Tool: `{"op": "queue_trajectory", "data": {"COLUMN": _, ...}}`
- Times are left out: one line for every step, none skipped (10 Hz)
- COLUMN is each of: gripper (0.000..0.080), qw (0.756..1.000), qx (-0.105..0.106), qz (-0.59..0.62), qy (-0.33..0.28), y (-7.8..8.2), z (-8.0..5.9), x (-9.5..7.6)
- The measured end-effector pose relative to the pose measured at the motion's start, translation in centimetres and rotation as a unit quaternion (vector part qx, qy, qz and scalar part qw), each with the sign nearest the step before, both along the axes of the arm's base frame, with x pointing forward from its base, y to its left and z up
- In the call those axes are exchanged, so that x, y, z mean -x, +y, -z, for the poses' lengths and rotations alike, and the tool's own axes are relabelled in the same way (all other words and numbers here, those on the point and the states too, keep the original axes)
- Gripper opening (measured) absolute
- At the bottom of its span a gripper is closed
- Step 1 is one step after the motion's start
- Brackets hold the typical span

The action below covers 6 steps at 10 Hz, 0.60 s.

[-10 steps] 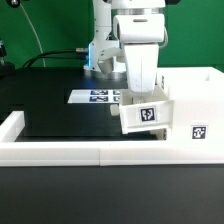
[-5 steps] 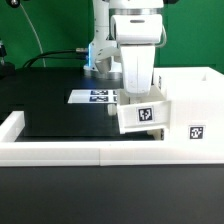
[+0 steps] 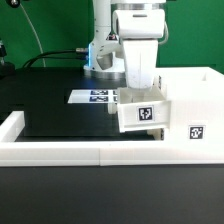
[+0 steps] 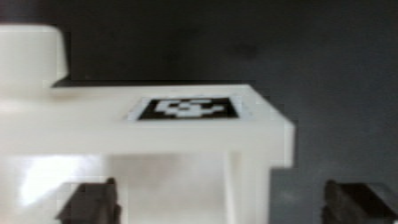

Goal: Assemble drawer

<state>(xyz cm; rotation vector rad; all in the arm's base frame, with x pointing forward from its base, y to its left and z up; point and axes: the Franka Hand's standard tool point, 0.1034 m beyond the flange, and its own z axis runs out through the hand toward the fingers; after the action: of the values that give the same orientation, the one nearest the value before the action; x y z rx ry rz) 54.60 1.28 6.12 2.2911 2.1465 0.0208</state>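
The white box housing (image 3: 190, 95) with a tag on its front stands at the exterior view's right, against the front rail. A small white tray (image 3: 141, 115) with a square tag sits slightly tilted against the housing's left side. In the wrist view the tray's tagged wall (image 4: 187, 110) fills the middle. My gripper (image 3: 140, 90) hangs straight above the tray. Its dark fingers (image 4: 87, 200) stand wide apart: one over the tray, the other beside it over the black table. The gripper (image 4: 221, 203) is open and holds nothing. A second tray is not in view.
The marker board (image 3: 97, 96) lies flat on the black table behind the tray. Low white rails (image 3: 60, 152) edge the table at the front and at the exterior view's left. The robot's base (image 3: 100, 50) stands at the back.
The gripper has risen a little above the tray. The tray and housing have shifted slightly to the left.
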Motion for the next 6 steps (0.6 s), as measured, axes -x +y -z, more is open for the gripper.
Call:
{"op": "queue_trajectory", "data": {"gripper": 0.0632, "qw": 1.000, "qx": 0.003, "qz": 0.000, "qy": -0.002, "y": -0.1, "z": -0.7, "x": -0.2}}
{"op": "queue_trajectory", "data": {"gripper": 0.0632, "qw": 1.000, "qx": 0.005, "qz": 0.000, "qy": -0.005, "y": -0.3, "z": -1.5, "x": -0.4}}
{"op": "queue_trajectory", "data": {"gripper": 0.0646, "qw": 1.000, "qx": 0.009, "qz": 0.002, "qy": -0.011, "y": -0.9, "z": -2.5, "x": -0.6}}
{"op": "queue_trajectory", "data": {"gripper": 0.0649, "qw": 1.000, "qx": 0.012, "qz": 0.005, "qy": -0.015, "y": -1.6, "z": -3.2, "x": -0.8}}
{"op": "queue_trajectory", "data": {"gripper": 0.0649, "qw": 1.000, "qx": 0.014, "qz": -0.002, "qy": -0.016, "y": -2.4, "z": -3.6, "x": -0.9}}
{"op": "queue_trajectory", "data": {"gripper": 0.0649, "qw": 1.000, "qx": 0.017, "qz": -0.009, "qy": -0.020, "y": -3.3, "z": -4.1, "x": -1.1}}
